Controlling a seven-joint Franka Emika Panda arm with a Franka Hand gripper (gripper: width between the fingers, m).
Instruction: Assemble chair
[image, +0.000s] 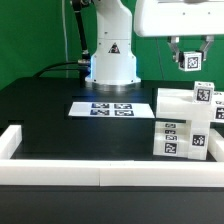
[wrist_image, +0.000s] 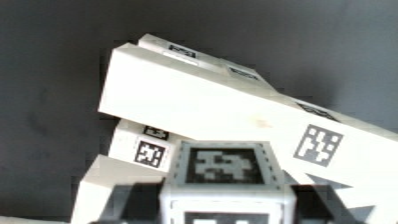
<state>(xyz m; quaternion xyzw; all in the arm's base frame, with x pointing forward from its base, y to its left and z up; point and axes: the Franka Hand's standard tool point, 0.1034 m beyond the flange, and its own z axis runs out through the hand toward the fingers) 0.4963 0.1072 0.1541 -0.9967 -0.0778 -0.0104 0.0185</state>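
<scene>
The gripper (image: 188, 62) hangs from the arm's white wrist housing above the chair assembly (image: 190, 122), near the exterior view's right edge. A small tagged white block (image: 188, 61) sits between the jaws; the dark fingers (image: 176, 52) flank it on either side. In the wrist view the same block (wrist_image: 221, 167) fills the gap between the jaws, its black-and-white tag facing the camera. The jaws appear closed on this block, at a narrow spacing set by its width.

Below the jaws stands the chair assembly: chunky white plastic pieces, matte and smooth, with square edges. It carries several small square tags on its front and top faces. In the wrist view it presents as a long slab-like piece (wrist_image: 214, 95) running diagonally beneath the jaws, with stepped blocks under it. Whether the held block touches the assembly cannot be determined; the exterior view shows it just above the uppermost part.

The table (image: 50, 110) is flat, black and matte. The marker board (image: 111, 108) lies flat on it, well apart from the jaws, in front of the arm's white base (image: 112, 62). White border rails (image: 60, 172) edge the table, blocky in section.
</scene>
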